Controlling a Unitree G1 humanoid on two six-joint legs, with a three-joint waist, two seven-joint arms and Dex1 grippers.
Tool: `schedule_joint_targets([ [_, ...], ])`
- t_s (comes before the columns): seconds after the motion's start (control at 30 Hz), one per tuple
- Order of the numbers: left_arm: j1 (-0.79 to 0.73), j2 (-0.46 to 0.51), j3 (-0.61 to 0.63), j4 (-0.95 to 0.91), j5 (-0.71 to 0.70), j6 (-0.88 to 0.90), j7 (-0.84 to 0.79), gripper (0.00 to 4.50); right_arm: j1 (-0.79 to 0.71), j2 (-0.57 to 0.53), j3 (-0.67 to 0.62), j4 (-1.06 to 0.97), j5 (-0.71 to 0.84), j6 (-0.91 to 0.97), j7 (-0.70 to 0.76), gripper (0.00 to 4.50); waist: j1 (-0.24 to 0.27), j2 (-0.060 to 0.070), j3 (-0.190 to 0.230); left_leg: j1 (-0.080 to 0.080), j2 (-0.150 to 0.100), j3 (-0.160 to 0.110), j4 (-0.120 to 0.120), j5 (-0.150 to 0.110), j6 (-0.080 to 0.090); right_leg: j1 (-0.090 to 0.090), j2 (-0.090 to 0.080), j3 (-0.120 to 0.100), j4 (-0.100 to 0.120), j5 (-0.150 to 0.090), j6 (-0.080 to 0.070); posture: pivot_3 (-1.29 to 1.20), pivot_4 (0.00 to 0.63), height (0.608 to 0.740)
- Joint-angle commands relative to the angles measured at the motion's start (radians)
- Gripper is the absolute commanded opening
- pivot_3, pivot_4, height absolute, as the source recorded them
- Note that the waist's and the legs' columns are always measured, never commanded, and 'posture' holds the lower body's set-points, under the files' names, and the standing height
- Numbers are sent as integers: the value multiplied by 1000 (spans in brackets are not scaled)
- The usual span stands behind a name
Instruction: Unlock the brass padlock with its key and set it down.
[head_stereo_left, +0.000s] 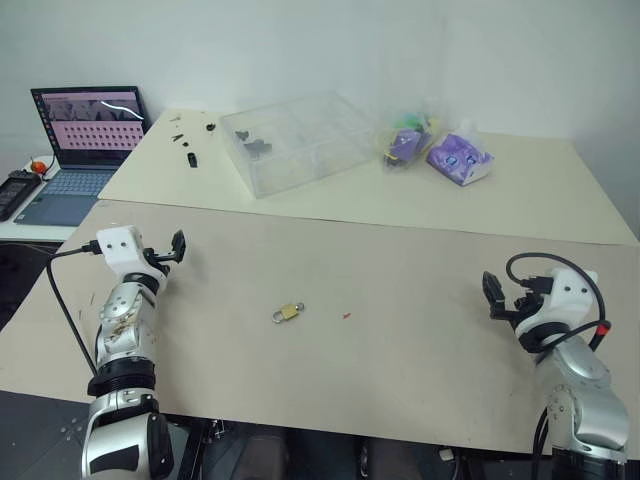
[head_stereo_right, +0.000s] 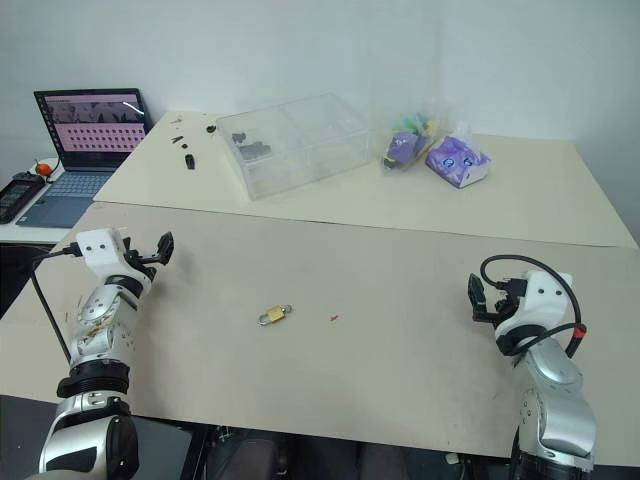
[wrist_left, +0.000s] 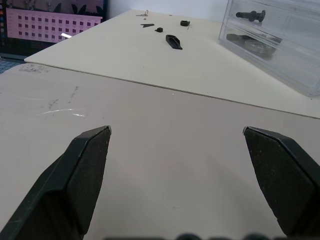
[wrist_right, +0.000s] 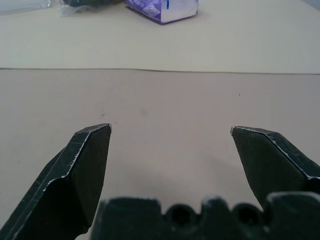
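The beige table (head_stereo_left: 420, 350) carries the brass padlock (head_stereo_left: 288, 312) near a tiny red speck (head_stereo_left: 346, 316); behind, a clear plastic box (head_stereo_left: 295, 140) and a laptop (head_stereo_left: 82, 150).

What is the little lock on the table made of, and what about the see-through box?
The brass padlock looks like metal: a yellow, brass-coloured body with a thin silvery loop, probably steel. The see-through box seems to be clear hard plastic, since the dark parts inside and the table under it show through its walls.
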Motion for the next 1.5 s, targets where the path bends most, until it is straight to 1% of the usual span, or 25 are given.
schedule_joint_targets([
  [0.03, -13, 3, -8, -47, -6, -6, -7, 4500, -15, -15, 17, 6, -32, -28, -3, 4483, 0, 0, 0, 0, 0, 0, 0, 0, 0, 0, 0, 0, 0, 0, 0, 0, 150, 740],
  [0.1, -6, 1, -24, -55, -8, 6, -38, 4500, -28, -22, 50, 27, -58, -24, 2, 4483, 0, 0, 0, 0, 0, 0, 0, 0, 0, 0, 0, 0, 0, 0, 0, 0, 150, 740],
  [0.2, 6, 14, -51, -90, -20, 27, -117, 4500, -60, -30, 77, 13, -22, -8, 59, 4483, -2, 0, 0, 0, 0, 0, 0, 0, 0, 0, 0, 0, 0, 1, -1, 0, 150, 740],
  [0.3, 28, 49, -95, -178, -49, 86, -252, 4500, -102, -111, 182, -28, 33, 30, 253, 4483, -6, 0, 0, 0, 0, 1, 0, 0, 0, 0, 0, 0, 0, 1, -1, 0, 150, 740],
  [0.4, 91, 129, -162, -326, -81, 152, -435, 4500, -138, -214, 270, -92, 143, 87, 485, 4483, -19, 1, 1, 0, 1, 1, 1, 0, 0, 0, 1, 0, 0, 1, -1, 0, 150, 740],
  [0.5, 197, 237, -205, -513, -169, 271, -629, 4500, -119, -315, 325, -186, 259, 129, 692, 4483, -23, 1, 1, 0, 3, 1, 0, 0, 0, 0, 2, 0, -1, 0, -3, 0, 150, 740],
  [0.53, 243, 280, -225, -581, -199, 314, -700, 4500, -105, -341, 336, -218, 295, 134, 748, 4483, -23, 1, 1, 0, 4, 1, -1, -1, 0, 0, 2, 0, -1, -1, -4, 0, 150, 740],
  [0.6, 310, 347, -259, -670, -218, 353, -788, 4500, -96, -365, 353, -247, 329, 142, 797, 4483, -23, 1, 2, 0, 4, 0, -1, -3, 0, 0, 2, 1, -1, -1, -7, 0, 150, 740],
  [0.7, 356, 411, -310, -725, -206, 360, -877, 4500, -118, -356, 387, -247, 323, 145, 790, 4483, -19, 2, 2, 0, 5, -1, 0, -4, 0, -1, 1, 1, -1, -6, -12, 0, 150, 740],
  [0.73, 356, 421, -333, -726, -192, 353, -900, 4500, -126, -345, 395, -249, 324, 148, 782, 4483, -14, 2, 3, 0, 5, -1, 0, -4, 0, -1, 1, 1, -1, -7, -13, 0, 150, 740],
  [0.8, 344, 418, -381, -712, -156, 327, -924, 4500, -133, -329, 406, -255, 319, 152, 762, 4483, -8, 2, 3, 0, 10, 1, 0, -8, -7, -1, -1, 0, -1, -6, -12, 0, 150, 740],
  [0.9, 307, 369, -450, -644, -86, 260, -917, 4500, -127, -308, 403, -268, 312, 161, 722, 4483, 3, 3, 3, 0, 12, 4, 1, -8, -7, -1, -1, 0, -1, -6, -12, 0, 150, 740],
  [0.97, 267, 305, -494, -560, -12, 196, -862, 4500, -113, -303, 395, -292, 316, 166, 698, 4483, 8, 3, 3, -1, 12, 5, 1, -6, -4, -1, 0, 0, -1, -6, -12, 0, 150, 740],
  [1.03, 230, 252, -519, -482, 44, 147, -816, 4500, -101, -302, 388, -314, 323, 173, 679, 4483, 10, 2, 3, -1, 12, 6, 1, -4, 0, -1, 0, 0, -1, -5, -11, 0, 150, 740],
  [1.07, 217, 237, -525, -451, 61, 124, -808, 4500, -99, -301, 388, -323, 327, 177, 670, 4483, 13, 2, 3, -2, 12, 6, 1, -4, 0, -1, 0, 0, -1, -3, -7, 0, 150, 740],
  [1.1, 194, 202, -536, -403, 90, 94, -775, 4500, -90, -301, 376, -341, 338, 180, 658, 4483, 13, 2, 3, -2, 11, 7, 2, -4, 0, -1, 0, -1, -1, -2, -5, 0, 150, 740],
  [1.2, 154, 127, -567, -326, 136, 50, -724, 4500, -66, -305, 348, -380, 359, 192, 629, 4483, 17, 3, 3, -1, 11, 10, 2, -4, 0, 0, 0, -1, -1, -2, -4, 0, 150, 740],
  [1.3, 158, 101, -595, -328, 149, 34, -744, 4500, -49, -308, 334, -400, 367, 199, 603, 4483, 17, 3, 2, 0, 12, 12, 3, -4, 0, 2, 1, -2, -1, -1, -3, 0, 150, 740],
  [1.5, 168, 102, -604, -342, 144, 52, -763, 4500, -46, -308, 329, -415, 370, 204, 577, 4483, 17, 4, 1, 0, 13, 12, 3, -4, 0, 2, 1, -1, -1, -1, -3, 0, 150, 740],
])
